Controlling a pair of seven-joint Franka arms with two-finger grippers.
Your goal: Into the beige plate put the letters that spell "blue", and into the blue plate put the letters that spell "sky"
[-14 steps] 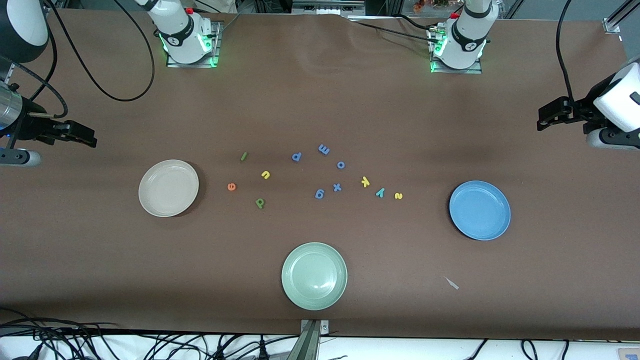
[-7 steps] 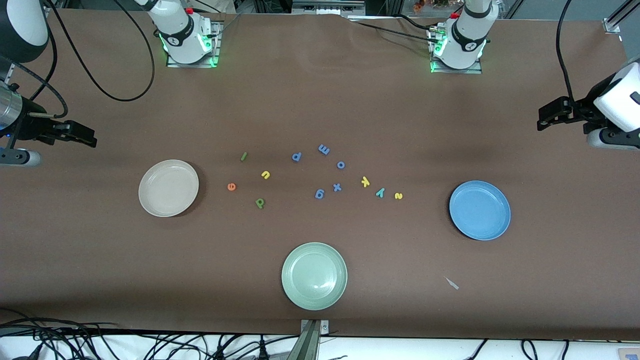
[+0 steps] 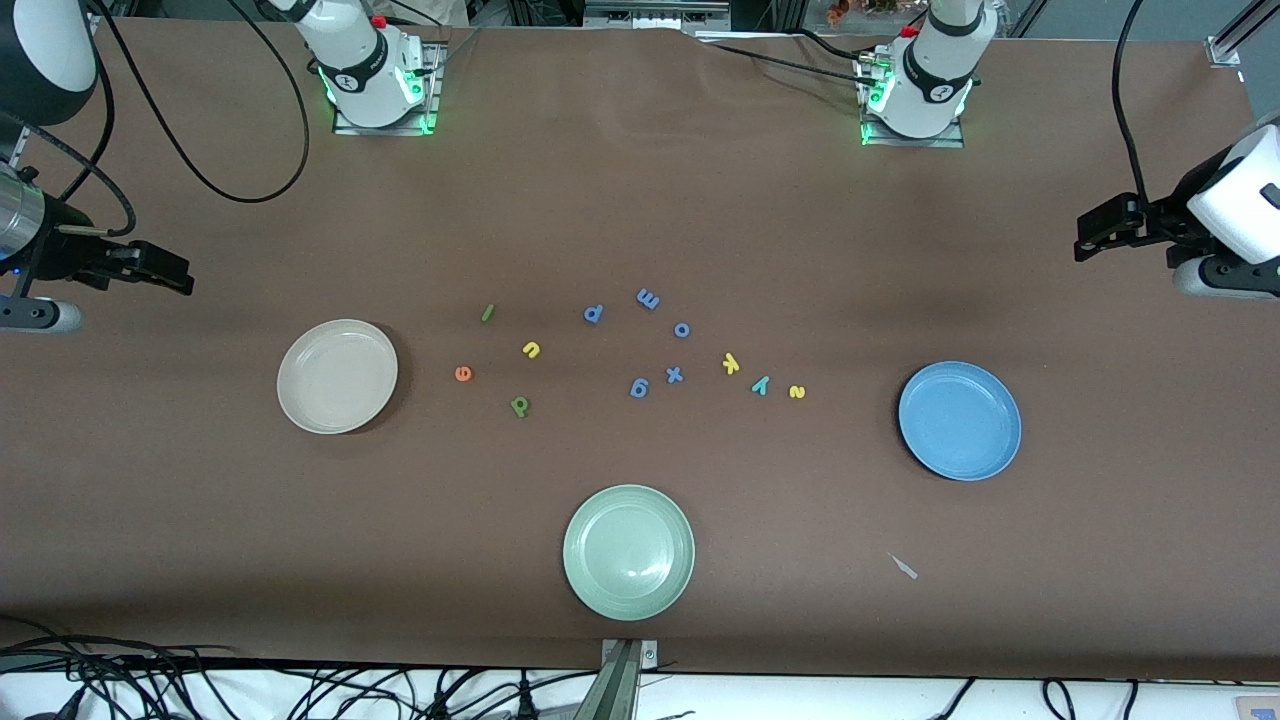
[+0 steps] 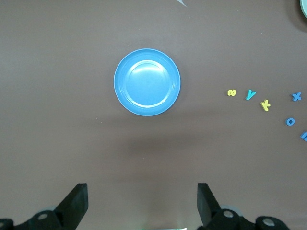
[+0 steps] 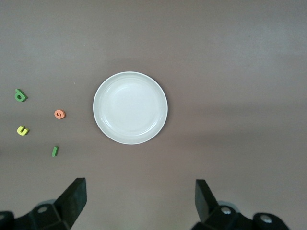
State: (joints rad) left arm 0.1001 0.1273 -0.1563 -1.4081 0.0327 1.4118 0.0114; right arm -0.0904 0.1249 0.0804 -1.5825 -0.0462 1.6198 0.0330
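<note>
Nearest the front camera, pale green plate (image 3: 628, 552), empty; taken as landmark for all else; small pale scrap (image 3: 904, 567) beside it, toward the left arm's end of the table.

Farther from the camera than that plate: green b (image 3: 519, 405), orange e (image 3: 462, 373), yellow u (image 3: 531, 349), dark-green l (image 3: 488, 313), scattered toward the right arm's end, all flat on the brown table (image 3: 640, 200), none touching; cream-beige plate (image 3: 337, 376) farther toward that end, empty.

Straight on from the green plate, farther off: periwinkle-blue letters (image 3: 674, 374), loosely grouped; p-shaped one (image 3: 593, 313) and m-shaped one (image 3: 648, 298) farthest.

Toward the left arm's end: yellow k (image 3: 731, 364), teal y (image 3: 761, 385), yellow s (image 3: 797, 391), in a short row, apart from each other; medium-blue plate (image 3: 959, 420) farther toward that end, empty.

Left gripper (image 4: 142, 206) up over bare table at the left arm's end, fingers spread wide, grasping nothing; waiting.

Right gripper (image 5: 139, 203) likewise up over bare table at the right arm's end, fingers spread wide, empty; waiting.
</note>
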